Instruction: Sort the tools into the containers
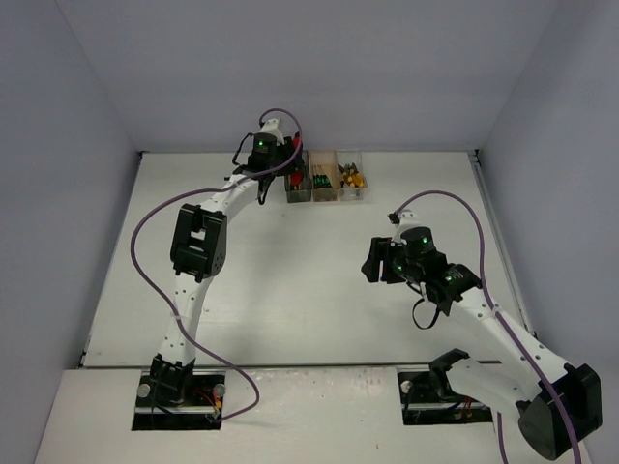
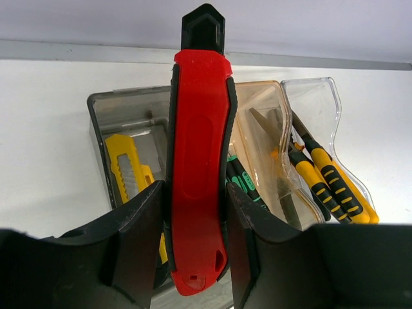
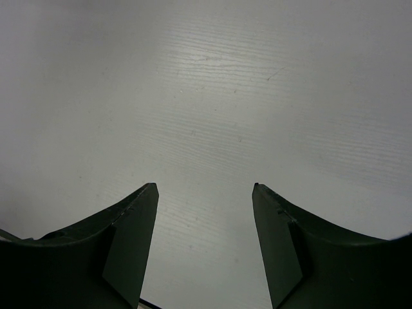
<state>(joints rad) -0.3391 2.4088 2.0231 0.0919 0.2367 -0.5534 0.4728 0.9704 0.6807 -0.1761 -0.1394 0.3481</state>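
The red-handled cutter [image 2: 196,174] was held lengthwise between the fingers of the left gripper [image 2: 193,193], its black tip pointing away from the wrist camera and its red body pressed on both sides by the black pads. In the left wrist view it was seen in front of the right part of the smoky grey bin [image 2: 100,122]; whether it touched that bin could not be told. A yellow utility knife [image 2: 125,170] lay inside the grey bin. Just beside it stood the orange-tinted bin [image 2: 267,96], in which black-green screwdrivers [image 2: 243,183] were seen, and next to that the clear bin [image 2: 322,96], in which yellow-and-black-handled tools [image 2: 335,187] lay at a slant.

In the top view the three bins were set in a row at the far edge of the table [image 1: 290,290], with the left arm stretched out to the row's left end. The right gripper [image 3: 205,193] was held well apart from the bins, over bare table surface on the right side; its jaws stood moderately apart and nothing was gripped between them.
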